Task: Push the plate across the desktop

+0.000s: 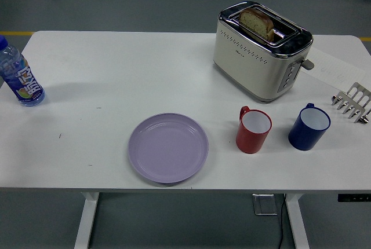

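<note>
A round lilac plate [168, 147] lies flat on the white table [116, 81], close to the near edge and a little left of centre. Nothing rests on it. Neither of my hands nor either arm shows in the head view, and no person is in sight.
A red mug [253, 130] stands just right of the plate, a blue mug [309, 127] to the right of the red one. A cream toaster [261, 51] with a bread slice sits at the back right. A metal toast rack [352, 103] is at the right edge, a water bottle [18, 74] at the left edge.
</note>
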`<action>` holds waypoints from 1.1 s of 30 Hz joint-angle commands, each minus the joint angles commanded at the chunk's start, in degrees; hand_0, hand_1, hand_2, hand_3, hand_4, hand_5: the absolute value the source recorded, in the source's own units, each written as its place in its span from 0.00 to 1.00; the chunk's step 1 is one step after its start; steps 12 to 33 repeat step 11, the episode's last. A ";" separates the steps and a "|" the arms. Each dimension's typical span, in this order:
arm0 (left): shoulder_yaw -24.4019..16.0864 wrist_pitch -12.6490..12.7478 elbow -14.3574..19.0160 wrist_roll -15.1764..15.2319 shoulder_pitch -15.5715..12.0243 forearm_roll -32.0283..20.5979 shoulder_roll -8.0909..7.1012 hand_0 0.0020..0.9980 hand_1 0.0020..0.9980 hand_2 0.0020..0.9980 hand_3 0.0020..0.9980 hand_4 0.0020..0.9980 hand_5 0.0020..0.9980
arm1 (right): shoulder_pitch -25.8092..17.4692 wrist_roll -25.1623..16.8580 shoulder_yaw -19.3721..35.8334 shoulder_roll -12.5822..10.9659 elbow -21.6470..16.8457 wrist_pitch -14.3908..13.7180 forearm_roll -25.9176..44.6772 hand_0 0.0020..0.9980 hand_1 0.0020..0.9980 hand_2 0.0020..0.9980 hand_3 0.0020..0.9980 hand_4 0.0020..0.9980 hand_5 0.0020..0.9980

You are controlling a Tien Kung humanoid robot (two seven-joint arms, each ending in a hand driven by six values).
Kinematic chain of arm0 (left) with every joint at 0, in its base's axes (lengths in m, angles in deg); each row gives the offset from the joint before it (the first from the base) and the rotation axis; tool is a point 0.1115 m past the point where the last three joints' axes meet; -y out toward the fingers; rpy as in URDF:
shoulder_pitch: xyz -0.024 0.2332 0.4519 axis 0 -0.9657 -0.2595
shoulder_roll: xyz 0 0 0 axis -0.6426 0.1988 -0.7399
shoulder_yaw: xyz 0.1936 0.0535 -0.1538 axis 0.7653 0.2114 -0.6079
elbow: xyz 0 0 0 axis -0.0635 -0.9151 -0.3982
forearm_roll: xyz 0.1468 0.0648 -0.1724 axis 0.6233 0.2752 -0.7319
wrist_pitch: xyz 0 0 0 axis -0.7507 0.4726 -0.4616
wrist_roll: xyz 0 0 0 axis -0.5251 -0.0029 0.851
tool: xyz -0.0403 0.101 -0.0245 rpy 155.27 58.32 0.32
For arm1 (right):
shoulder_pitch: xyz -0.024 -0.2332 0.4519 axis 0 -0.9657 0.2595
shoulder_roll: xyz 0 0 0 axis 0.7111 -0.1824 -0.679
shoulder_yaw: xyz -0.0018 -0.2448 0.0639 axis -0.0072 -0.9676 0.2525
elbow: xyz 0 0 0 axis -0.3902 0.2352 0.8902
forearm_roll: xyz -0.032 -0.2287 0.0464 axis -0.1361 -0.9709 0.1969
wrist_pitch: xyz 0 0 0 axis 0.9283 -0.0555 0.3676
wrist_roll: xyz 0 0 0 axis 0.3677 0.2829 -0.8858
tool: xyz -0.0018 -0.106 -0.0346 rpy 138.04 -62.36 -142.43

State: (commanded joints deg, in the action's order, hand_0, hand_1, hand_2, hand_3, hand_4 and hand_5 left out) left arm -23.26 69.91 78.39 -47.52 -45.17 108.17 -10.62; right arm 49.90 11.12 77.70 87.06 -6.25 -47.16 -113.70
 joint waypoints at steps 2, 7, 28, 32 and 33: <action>0.08 -0.01 -0.02 0.01 0.13 0.02 0.02 0.74 0.73 0.69 0.66 0.61 1.00 | 0.10 -0.02 -0.01 -0.01 0.01 0.01 0.03 0.58 0.52 0.61 0.59 0.25 0.56; 0.03 -0.04 0.00 0.03 0.49 0.05 0.06 0.74 0.73 0.69 0.66 0.61 1.00 | 0.39 -0.06 -0.12 -0.06 0.00 0.07 0.13 0.58 0.52 0.61 0.59 0.25 0.56; -0.30 0.01 -0.03 0.02 0.47 0.05 0.06 0.74 0.73 0.69 0.66 0.61 1.00 | 0.50 -0.02 -0.10 -0.07 -0.02 0.10 0.02 0.58 0.52 0.61 0.59 0.25 0.56; -0.30 0.01 -0.03 0.02 0.47 0.05 0.06 0.74 0.73 0.69 0.66 0.61 1.00 | 0.50 -0.02 -0.10 -0.07 -0.02 0.10 0.02 0.58 0.52 0.61 0.59 0.25 0.56; -0.30 0.01 -0.03 0.02 0.47 0.05 0.06 0.74 0.73 0.69 0.66 0.61 1.00 | 0.50 -0.02 -0.10 -0.07 -0.02 0.10 0.02 0.58 0.52 0.61 0.59 0.25 0.56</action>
